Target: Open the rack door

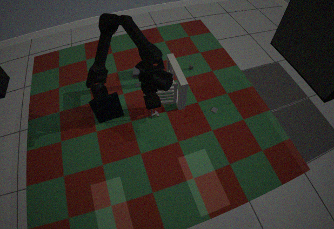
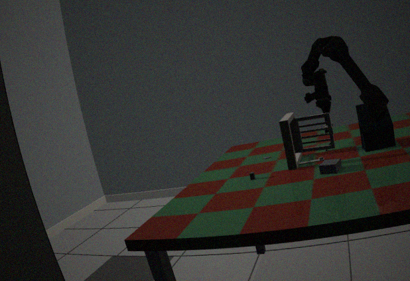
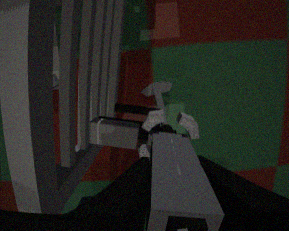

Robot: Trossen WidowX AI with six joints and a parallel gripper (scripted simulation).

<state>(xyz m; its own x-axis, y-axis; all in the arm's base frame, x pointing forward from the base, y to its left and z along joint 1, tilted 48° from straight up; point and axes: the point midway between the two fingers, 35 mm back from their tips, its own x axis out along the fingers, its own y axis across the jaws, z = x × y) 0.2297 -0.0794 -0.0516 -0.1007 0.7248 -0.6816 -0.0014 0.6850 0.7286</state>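
Observation:
The rack's pale frame (image 1: 182,97) (image 2: 288,144) stands upright. Its slatted door (image 1: 167,98) (image 2: 331,136) (image 3: 84,99) stands swung far out, roughly square to the frame; the exact angle is hard to tell. The light grey handle (image 1: 155,113) (image 2: 325,126) (image 3: 159,90) is at the door's free edge, its T-shaped end showing past the fingertips. My gripper (image 1: 153,110) (image 2: 327,126) (image 3: 171,163) points down beside the door's free edge and is shut on the handle. The fingers hide part of the handle, and its turn is hard to judge in the dim light.
A grey block (image 1: 136,72) (image 2: 330,166) lies near the frame on the arm's side. A small dark piece (image 1: 191,67) (image 2: 252,175) and a small flat piece (image 1: 214,109) (image 2: 267,158) lie beyond the frame. The arm's dark base (image 1: 106,108) (image 2: 377,127) stands behind the gripper.

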